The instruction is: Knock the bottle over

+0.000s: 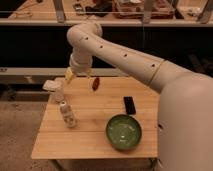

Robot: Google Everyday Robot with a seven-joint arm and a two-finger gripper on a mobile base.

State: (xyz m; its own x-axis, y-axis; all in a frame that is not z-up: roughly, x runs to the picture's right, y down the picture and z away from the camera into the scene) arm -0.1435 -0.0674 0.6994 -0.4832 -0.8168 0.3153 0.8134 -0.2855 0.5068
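The bottle (67, 115) is small, whitish and semi-clear with a white cap. It stands upright on the left part of the wooden table (95, 137). My gripper (78, 75) hangs from the white arm above the table's back left area, behind and a little right of the bottle, well apart from it. Its yellow-tipped fingers (69, 76) are spread open with nothing between them.
A white container with a boxy top (54, 89) stands just behind the bottle at the table's left edge. A small red object (95, 83) lies right of the gripper. A black phone (129, 105) and a green bowl (123, 132) sit on the right. Shelving runs behind.
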